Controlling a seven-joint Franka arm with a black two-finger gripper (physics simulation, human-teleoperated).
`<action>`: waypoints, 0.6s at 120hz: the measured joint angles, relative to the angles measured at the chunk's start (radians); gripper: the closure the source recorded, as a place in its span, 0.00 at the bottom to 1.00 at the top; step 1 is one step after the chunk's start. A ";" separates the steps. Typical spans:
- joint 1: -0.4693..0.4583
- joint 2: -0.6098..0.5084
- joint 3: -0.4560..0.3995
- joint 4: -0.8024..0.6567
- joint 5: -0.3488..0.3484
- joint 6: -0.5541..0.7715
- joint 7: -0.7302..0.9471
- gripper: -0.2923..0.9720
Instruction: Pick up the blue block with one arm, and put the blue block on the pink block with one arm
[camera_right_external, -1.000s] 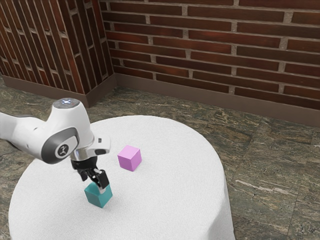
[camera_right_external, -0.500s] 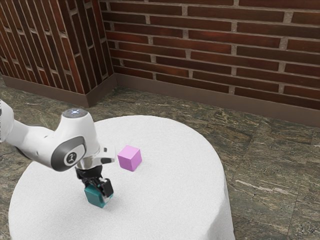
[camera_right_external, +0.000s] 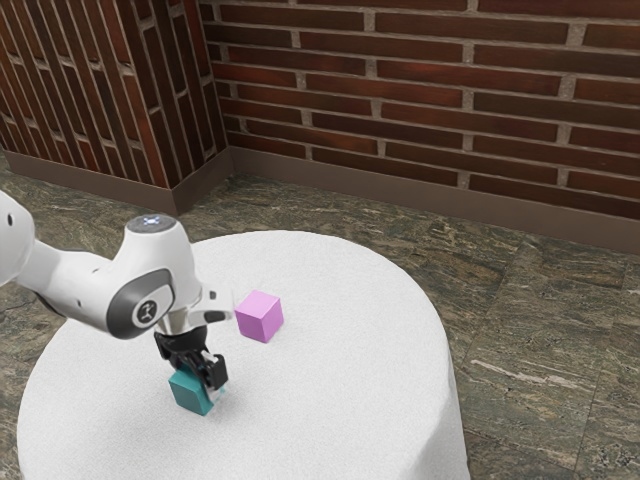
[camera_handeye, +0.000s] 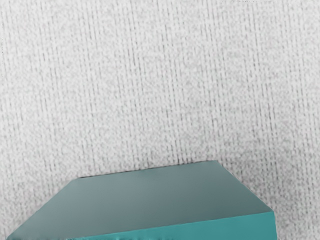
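The black two-finger gripper (camera_right_external: 196, 372) is sitting right over the matte teal-blue cube (camera_right_external: 188, 393); I cannot tell whether it is pinching. The matte pink cube (camera_right_external: 259, 316) is lying toward one o'clock, apart.

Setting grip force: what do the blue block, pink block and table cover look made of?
The blue block has smooth, matte teal faces with crisp edges, so probably plastic or painted wood. The pink block has the same plain, even look and is likely the same stuff. The table cover looks like white cloth, judging by its fine woven grain and draped edge.
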 joint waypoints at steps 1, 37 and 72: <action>0.001 0.000 0.000 0.000 0.000 0.000 0.000 0.39; 0.013 -0.007 0.000 0.022 0.010 -0.002 -0.007 0.47; 0.020 -0.009 -0.018 0.208 0.045 -0.092 -0.025 0.48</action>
